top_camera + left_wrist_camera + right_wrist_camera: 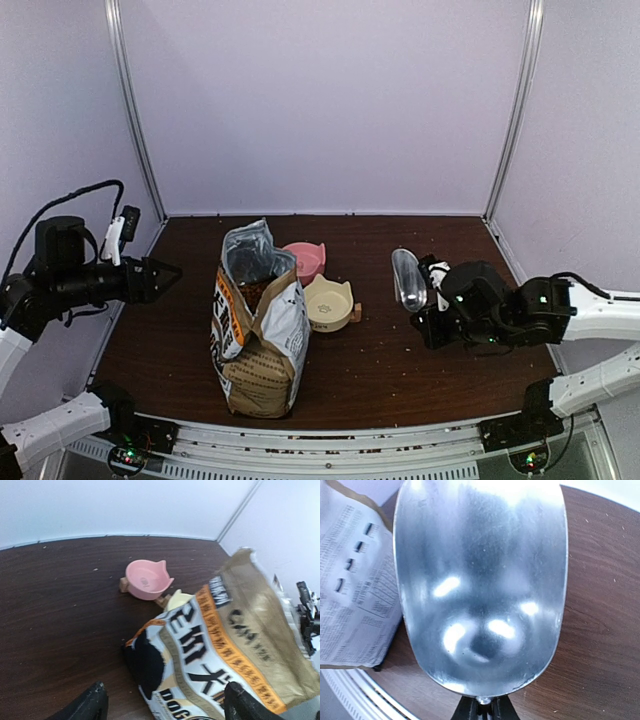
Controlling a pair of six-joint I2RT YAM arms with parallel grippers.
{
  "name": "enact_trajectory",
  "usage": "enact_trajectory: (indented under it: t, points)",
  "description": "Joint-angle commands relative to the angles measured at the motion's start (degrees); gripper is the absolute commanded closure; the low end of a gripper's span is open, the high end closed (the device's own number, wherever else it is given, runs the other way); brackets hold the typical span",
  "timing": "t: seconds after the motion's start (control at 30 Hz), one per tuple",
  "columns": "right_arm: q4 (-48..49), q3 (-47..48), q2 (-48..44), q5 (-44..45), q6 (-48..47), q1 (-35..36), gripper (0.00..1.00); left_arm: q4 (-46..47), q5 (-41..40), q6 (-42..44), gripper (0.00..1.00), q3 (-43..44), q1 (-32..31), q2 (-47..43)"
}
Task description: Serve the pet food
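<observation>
The pet food (252, 291) is observed as dark-brown pellets inside the open mouth of the printed bag (258, 340); the bag is stood upright on the worktop (400, 360), left of centre and towards the near edge, its top spread open.

Two bowls are noted just beside the bag on its right: a pink bowl (305, 260) towards the far edge and a cream bowl (328, 303) nearer, the two set close together; whether they touch cannot be told. Small pale specks are seen scattered over the worktop.

The left end effector (165, 272) is held above the left edge of the worktop, well apart from the bag and pointed towards it; its fingers (90, 706) are spread wide and nothing is gripped.

The right end effector (481, 711) is placed towards the right edge; it is closed narrowly on the handle of the metal scoop (408, 280); the scoop is raised above the worktop, its shiny hollow turned to the wrist camera.
</observation>
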Motion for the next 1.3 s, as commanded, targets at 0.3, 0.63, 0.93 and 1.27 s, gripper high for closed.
enact_trajectory:
  t: [0.3, 0.63, 0.93, 1.27]
  points:
    - [-12.9, 29.17, 9.8, 5.07, -14.85, 20.09, 1.0, 5.35, -18.33, -14.67, 0.19, 21.23, -37.44, 15.01]
    - [-17.52, 40.17, 19.94, 9.79, -20.86, 25.78, 1.0, 16.01, -14.03, -18.84, 0.17, 23.69, -45.01, 23.09]
    - [-18.31, 42.68, 22.57, 12.45, -23.56, 26.69, 1.0, 12.3, -13.77, -19.39, 0.18, 24.34, -44.97, 26.86]
    - [-20.34, 44.7, 24.9, 15.24, -23.74, 26.93, 1.0, 11.76, -12.9, -19.83, 0.57, 23.43, -45.02, 26.99]
